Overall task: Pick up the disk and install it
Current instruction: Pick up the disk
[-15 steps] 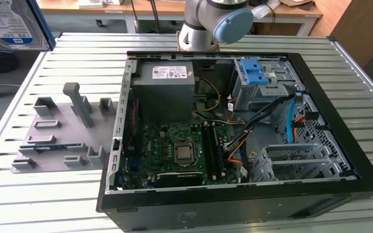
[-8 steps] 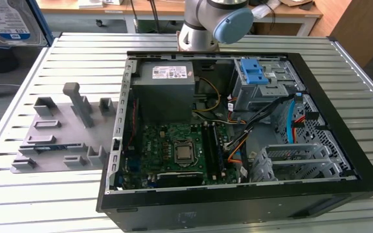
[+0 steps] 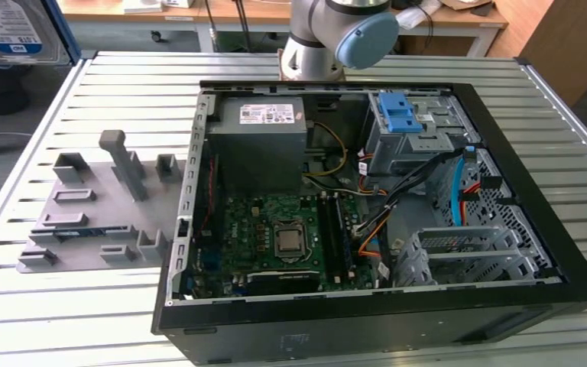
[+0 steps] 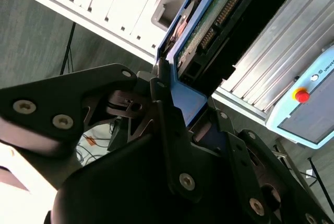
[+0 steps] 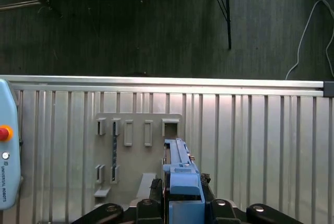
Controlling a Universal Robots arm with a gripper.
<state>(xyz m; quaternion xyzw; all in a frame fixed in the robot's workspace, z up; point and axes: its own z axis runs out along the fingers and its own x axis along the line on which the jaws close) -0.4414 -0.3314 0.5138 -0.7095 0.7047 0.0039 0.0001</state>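
Robot arm, disk in hand: the gripper (image 4: 190, 106) is clamped on the disk (image 4: 224, 20), its black fingers (image 4: 166, 104) pinching one end of the blue bracket (image 5: 182, 182). That hold leaves the long sides and the connector edge free, likely so nothing blocks them at a bay. The disk hangs edge-on over the grey rack (image 5: 136, 153) on the slatted table (image 5: 271, 145), apparently clear of the rack's slots, though the gap is hard to judge.

In the exterior view the disk (image 3: 13, 30) shows high at the exterior view's left, well apart from the open computer case (image 3: 375, 317). The rack reaches right up to the case wall. Farther in, the drive cage (image 3: 400, 149) sits near the case's far corner. Cables (image 3: 455, 191) trail just beside it, so room there looks tight.
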